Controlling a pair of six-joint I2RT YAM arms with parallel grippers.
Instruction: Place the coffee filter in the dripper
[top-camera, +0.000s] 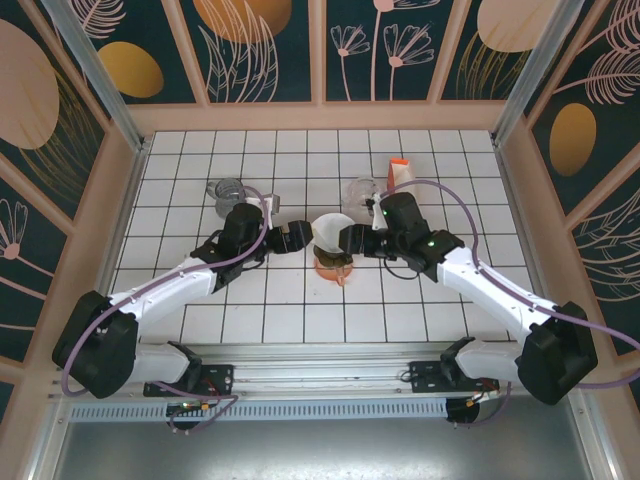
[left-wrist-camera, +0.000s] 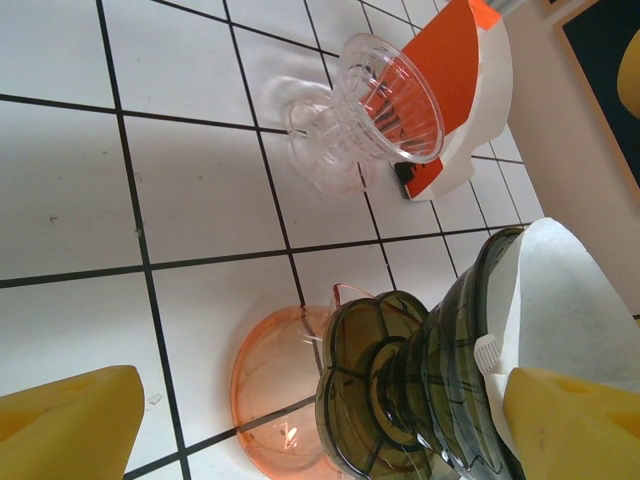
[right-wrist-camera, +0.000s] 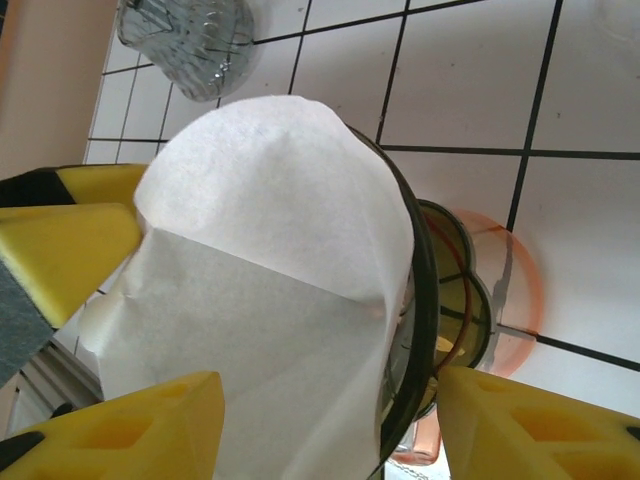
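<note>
The white coffee filter (top-camera: 330, 230) sits in the dark green glass dripper (left-wrist-camera: 450, 380), its paper rising well above the rim. The dripper stands on an orange translucent piece (top-camera: 330, 270). My left gripper (top-camera: 305, 238) is open wide beside the dripper (top-camera: 335, 255), with one yellow finger (right-wrist-camera: 70, 250) at the filter's (right-wrist-camera: 270, 250) upper edge. From the other side my right gripper (top-camera: 352, 240) is open and straddles the dripper's wall (right-wrist-camera: 425, 300), one finger over the paper inside and one outside. In the wrist views the left gripper (left-wrist-camera: 320, 385) and right gripper (right-wrist-camera: 330, 385) frame the filter (left-wrist-camera: 570, 300).
A clear plastic dripper (top-camera: 362, 190) and an orange-and-white box (top-camera: 398, 175) stand just behind the right gripper. A clear glass piece (top-camera: 230, 195) sits behind the left arm. Wooden walls enclose the white tiled table (top-camera: 300, 310).
</note>
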